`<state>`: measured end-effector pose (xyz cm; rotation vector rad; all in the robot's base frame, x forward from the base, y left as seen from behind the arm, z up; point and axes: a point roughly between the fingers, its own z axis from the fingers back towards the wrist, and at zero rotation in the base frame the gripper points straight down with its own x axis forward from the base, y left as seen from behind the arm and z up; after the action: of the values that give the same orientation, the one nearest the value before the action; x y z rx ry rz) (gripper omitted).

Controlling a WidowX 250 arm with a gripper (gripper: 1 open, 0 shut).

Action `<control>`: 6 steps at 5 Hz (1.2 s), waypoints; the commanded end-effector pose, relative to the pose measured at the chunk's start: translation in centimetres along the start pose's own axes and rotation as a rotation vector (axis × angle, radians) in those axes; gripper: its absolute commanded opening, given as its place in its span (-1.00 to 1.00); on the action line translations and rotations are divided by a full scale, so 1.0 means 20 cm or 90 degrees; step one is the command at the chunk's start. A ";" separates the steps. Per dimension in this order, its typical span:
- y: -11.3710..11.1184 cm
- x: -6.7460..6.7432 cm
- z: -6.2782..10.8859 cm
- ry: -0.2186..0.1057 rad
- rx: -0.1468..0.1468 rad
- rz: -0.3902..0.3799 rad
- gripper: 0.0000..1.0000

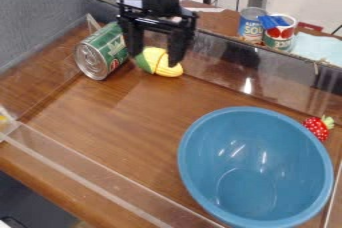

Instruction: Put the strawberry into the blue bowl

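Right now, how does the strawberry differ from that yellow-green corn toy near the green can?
The strawberry is red with a green top; the corn toy is yellow and green. The strawberry looks smaller than the corn toy. The strawberry sits by the blue bowl at its right rim; the corn toy lies beside the green can, under the open pincer. Both rest on the wooden table.

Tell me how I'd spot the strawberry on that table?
Find the big blue bowl at the front right of the wooden table. Just outside its right rim lies the strawberry. It is tiny and red with a green top, unlike the yellow toy and cans farther back.
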<state>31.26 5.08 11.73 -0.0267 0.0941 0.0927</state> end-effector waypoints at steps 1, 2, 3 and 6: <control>0.08 0.04 0.10 -0.039 0.007 -0.018 1.00; 0.12 0.05 0.11 -0.039 0.008 -0.038 1.00; 0.16 0.06 0.11 -0.042 0.010 -0.062 1.00; 0.28 0.06 0.11 -0.047 0.010 -0.111 1.00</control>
<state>31.79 10.16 12.04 -0.0355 0.0735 -0.0888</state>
